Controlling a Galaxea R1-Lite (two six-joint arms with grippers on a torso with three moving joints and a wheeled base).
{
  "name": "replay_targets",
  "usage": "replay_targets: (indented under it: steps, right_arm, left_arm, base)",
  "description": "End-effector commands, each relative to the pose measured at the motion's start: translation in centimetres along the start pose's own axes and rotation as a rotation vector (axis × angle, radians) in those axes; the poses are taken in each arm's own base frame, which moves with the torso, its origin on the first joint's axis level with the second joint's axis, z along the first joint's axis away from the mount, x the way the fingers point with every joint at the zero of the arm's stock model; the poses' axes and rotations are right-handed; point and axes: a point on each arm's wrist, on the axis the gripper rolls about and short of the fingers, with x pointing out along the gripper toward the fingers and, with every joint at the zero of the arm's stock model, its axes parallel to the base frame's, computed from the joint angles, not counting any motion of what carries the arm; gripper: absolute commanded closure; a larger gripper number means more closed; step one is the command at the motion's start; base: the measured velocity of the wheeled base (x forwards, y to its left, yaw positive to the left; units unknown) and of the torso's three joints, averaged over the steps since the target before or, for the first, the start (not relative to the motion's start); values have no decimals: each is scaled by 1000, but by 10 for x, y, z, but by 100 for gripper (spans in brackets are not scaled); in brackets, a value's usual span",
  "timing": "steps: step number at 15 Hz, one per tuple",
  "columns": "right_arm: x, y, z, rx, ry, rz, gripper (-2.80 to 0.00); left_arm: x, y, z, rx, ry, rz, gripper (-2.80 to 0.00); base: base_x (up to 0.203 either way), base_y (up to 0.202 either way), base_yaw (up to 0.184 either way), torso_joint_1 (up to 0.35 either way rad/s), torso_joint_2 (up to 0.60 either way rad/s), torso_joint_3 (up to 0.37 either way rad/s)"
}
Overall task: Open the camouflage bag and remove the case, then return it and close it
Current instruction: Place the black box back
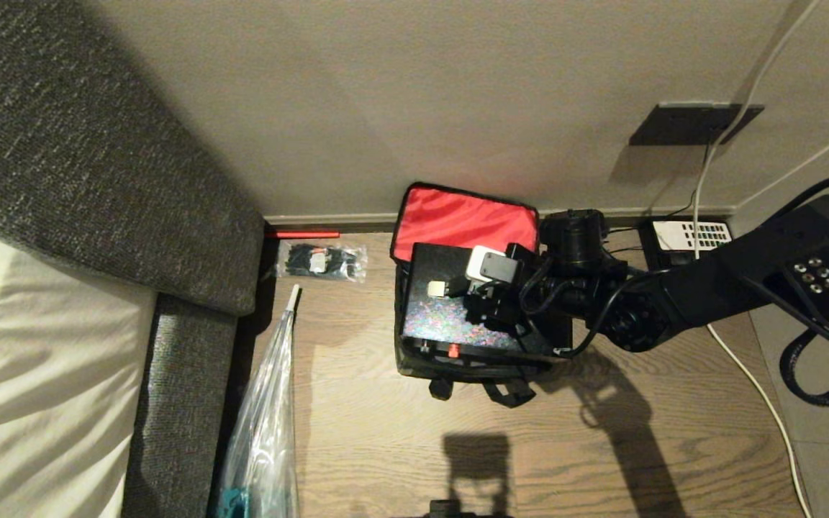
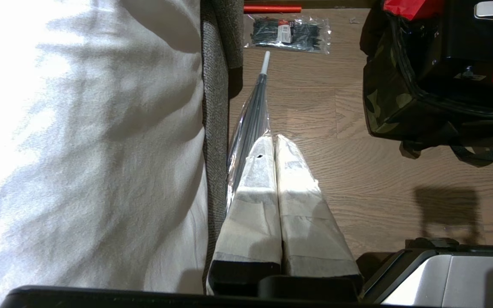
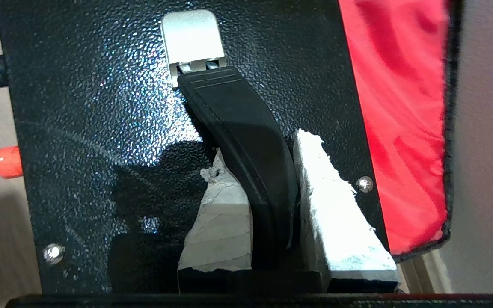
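The camouflage bag (image 1: pixel 472 368) stands open on the wood floor by the wall, its red-lined lid flap (image 1: pixel 465 223) leaning back. The case (image 1: pixel 432 316), black and speckled, sits in the bag's mouth with its red knob (image 1: pixel 452 350) toward me. My right gripper (image 3: pixel 261 147) comes in from the right and is shut on the case's black handle (image 3: pixel 238 111), a taped finger (image 3: pixel 332 201) on each side. The handle's whitish end (image 3: pixel 191 36) shows beyond it. My left gripper (image 2: pixel 275 140) hangs shut and empty, parked low beside the sofa edge, away from the bag (image 2: pixel 394 102).
A grey sofa (image 1: pixel 98 180) with a white cushion fills the left. A folded clear umbrella and a packet of zip ties (image 1: pixel 321 260) lie between the sofa and the camouflage bag. A telephone (image 1: pixel 691 234) and a white cable (image 1: pixel 753 381) are at the right.
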Motion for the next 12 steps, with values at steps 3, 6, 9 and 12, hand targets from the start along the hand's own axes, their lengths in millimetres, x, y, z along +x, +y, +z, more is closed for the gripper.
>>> replay_targets:
  steps: [3, 6, 9, 12]
  right_arm:
    - [-3, -8, 11, -15, -28, -16, 0]
    - [3, -5, 11, -11, -26, -1, 0]
    - [11, -1, 5, -7, -23, 3, 0]
    - [21, 1, 0, 0, -21, 1, 0]
  left_arm:
    - [0, 0, 0, 1, 1, 1, 0]
    - [0, 0, 0, 0, 1, 0, 0]
    - [0, 0, 0, 1, 1, 1, 0]
    - [0, 0, 0, 1, 1, -1, 0]
  base:
    - [0, 0, 0, 0, 0, 0]
    - [0, 0, 0, 0, 0, 0]
    - [0, 0, 0, 0, 0, 0]
    - [0, 0, 0, 0, 0, 0]
